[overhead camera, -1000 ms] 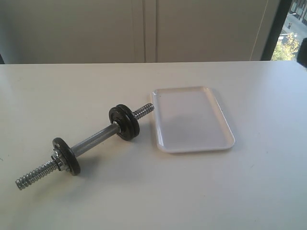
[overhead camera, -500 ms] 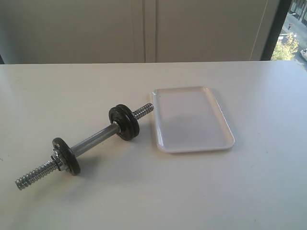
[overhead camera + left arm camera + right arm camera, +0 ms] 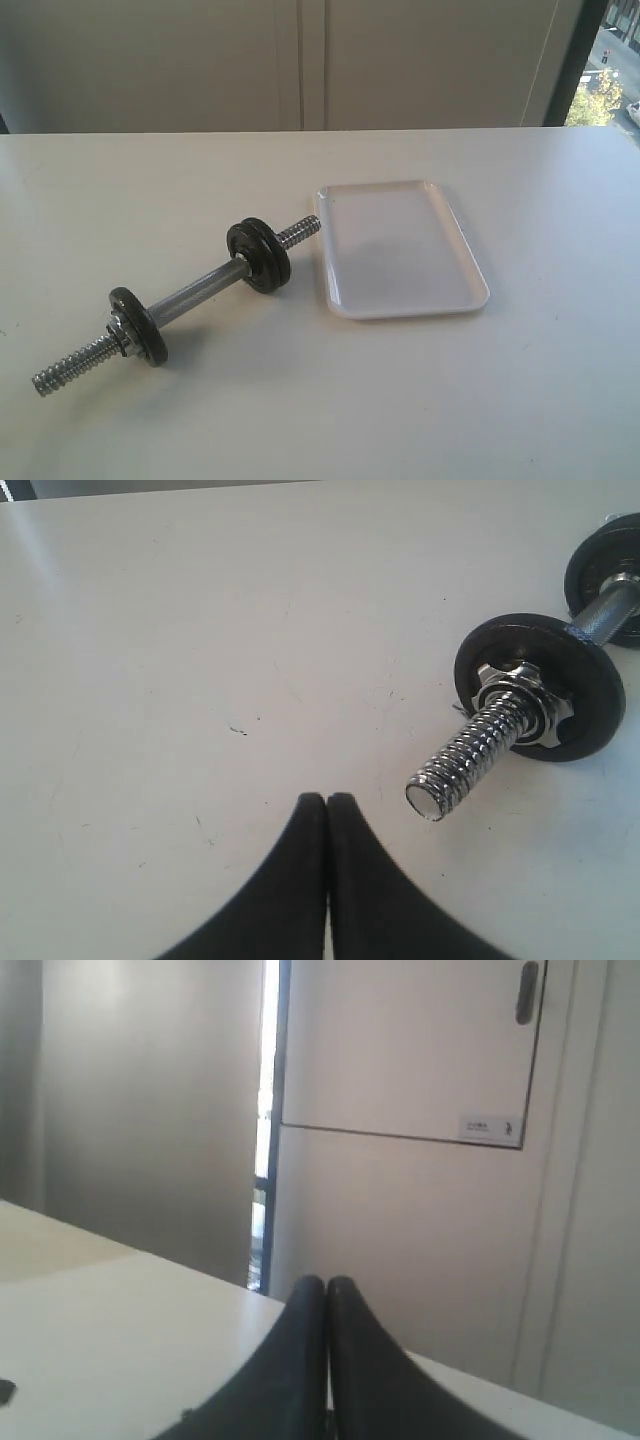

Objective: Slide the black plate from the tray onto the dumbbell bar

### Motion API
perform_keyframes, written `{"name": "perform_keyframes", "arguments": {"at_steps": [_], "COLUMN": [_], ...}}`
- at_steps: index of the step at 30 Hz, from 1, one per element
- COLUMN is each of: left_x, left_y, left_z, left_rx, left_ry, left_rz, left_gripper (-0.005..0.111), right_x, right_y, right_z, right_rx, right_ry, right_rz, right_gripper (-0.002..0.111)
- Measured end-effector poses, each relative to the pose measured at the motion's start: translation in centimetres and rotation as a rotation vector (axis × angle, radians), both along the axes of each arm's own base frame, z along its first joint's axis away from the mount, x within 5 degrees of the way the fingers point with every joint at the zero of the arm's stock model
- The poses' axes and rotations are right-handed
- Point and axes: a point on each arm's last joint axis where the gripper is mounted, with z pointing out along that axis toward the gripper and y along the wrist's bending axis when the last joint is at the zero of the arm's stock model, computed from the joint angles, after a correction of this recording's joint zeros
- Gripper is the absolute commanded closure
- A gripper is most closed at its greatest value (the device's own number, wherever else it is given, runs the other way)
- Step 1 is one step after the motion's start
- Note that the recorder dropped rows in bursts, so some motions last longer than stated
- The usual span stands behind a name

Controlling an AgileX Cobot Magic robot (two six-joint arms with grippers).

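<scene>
The white tray (image 3: 400,250) lies flat with nothing on it. Left of it lies the dumbbell bar (image 3: 195,290), one threaded end almost touching the tray's rim. A thick black plate (image 3: 258,255) sits on the bar near that end, with no nut showing on its outer face; whether it is one disc or two pressed together is unclear. Another black disc (image 3: 140,325) with a silver nut sits near the far end. My left gripper (image 3: 327,798) is shut and empty, held well above the table, short of the bar's threaded tip (image 3: 465,760). My right gripper (image 3: 327,1282) is shut and empty, facing a wall.
The white table (image 3: 520,400) runs wide around the tray and the bar. A cabinet door with a handle (image 3: 527,990) and a wall stand behind the table. Neither arm shows in the exterior view.
</scene>
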Motion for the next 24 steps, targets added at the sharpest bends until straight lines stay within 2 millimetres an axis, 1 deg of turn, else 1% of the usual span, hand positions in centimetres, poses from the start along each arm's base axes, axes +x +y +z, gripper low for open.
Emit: {"name": "perform_keyframes", "arguments": {"at_steps": [4,7,10,15,18,24], "left_x": [0.0,0.0,0.0,0.0,0.0,0.0], "left_y": [0.0,0.0,0.0,0.0,0.0,0.0], "left_z": [0.0,0.0,0.0,0.0,0.0,0.0], "left_rx": [0.000,0.000,0.000,0.000,0.000,0.000], "left_ry": [0.000,0.000,0.000,0.000,0.000,-0.002], "left_rz": [0.000,0.000,0.000,0.000,0.000,0.000], "left_gripper": [0.107,0.107,0.107,0.107,0.107,0.107], "right_x": [1.7,3.3,4.4,5.7,6.4,7.4], "right_y": [-0.3,-0.3,-0.4,-0.9,-1.3,-2.0], "right_z": [-3.3,-6.0,-8.4,-11.5,-13.7,-19.2], "right_rx": [-0.110,-0.182,-0.248,-0.359,-0.460,-0.650], "right_ry": [0.050,0.130,0.196,0.253,0.287,0.376], "right_rz": [-0.091,-0.123,-0.147,-0.210,-0.253,-0.304], "right_gripper": [0.108,0.108,0.108,0.108,0.108,0.108]}}
